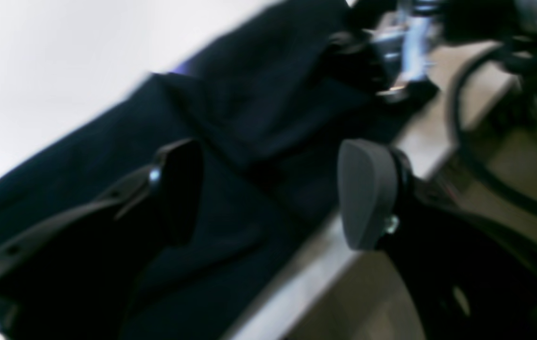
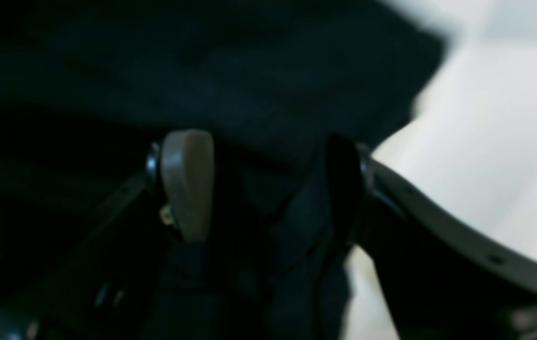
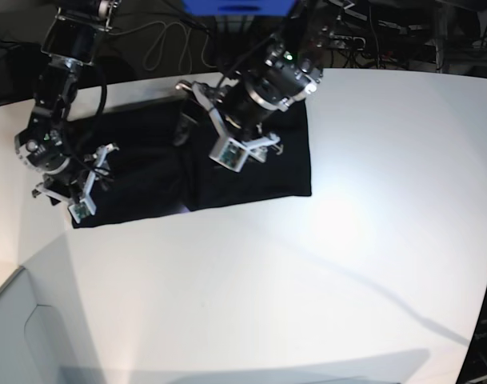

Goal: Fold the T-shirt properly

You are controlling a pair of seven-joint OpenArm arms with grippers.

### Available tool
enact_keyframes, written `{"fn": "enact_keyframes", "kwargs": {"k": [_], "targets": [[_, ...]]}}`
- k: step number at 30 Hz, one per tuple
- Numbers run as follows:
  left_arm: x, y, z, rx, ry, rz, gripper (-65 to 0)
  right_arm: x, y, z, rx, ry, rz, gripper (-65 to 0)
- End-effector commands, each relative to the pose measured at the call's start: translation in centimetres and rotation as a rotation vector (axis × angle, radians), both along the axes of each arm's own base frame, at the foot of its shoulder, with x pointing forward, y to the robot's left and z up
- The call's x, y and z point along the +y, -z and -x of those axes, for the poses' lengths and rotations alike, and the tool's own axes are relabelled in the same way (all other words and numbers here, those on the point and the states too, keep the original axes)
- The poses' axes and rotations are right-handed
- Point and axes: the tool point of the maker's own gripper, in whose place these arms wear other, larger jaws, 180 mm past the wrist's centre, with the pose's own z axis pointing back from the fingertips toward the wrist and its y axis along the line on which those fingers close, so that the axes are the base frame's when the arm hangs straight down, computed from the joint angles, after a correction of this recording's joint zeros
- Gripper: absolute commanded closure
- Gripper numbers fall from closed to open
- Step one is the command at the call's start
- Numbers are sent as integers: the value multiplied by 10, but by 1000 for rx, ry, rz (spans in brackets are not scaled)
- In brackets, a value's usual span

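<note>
Both my pincers gape over the T-shirt (image 3: 251, 168).
Left pincer (image 1: 273, 193) holds nothing; right pincer (image 2: 268, 189) straddles a fold; all three views show the bench (image 3: 347, 264).

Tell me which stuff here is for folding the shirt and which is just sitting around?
For the job:
- T-shirt, black, lying on the table
- left end effector, open over the shirt
- right end effector, open at the shirt's other end

Just around:
- white table
- cables behind the table
</note>
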Motion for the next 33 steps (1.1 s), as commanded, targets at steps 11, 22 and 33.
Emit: {"fn": "enact_keyframes", "kwargs": {"k": [11,22,33], "targets": [[136,23,-42,-23,-392,-113,-434,-33,9,-1,10,128,-57,-361],[156,66,-46,80,-441,-150,-433,-56,26,1,56,214,-107,-361],[152,67,-46,86,-436,-144,-433,-72,22,3,38,260,-110,-361]]}}
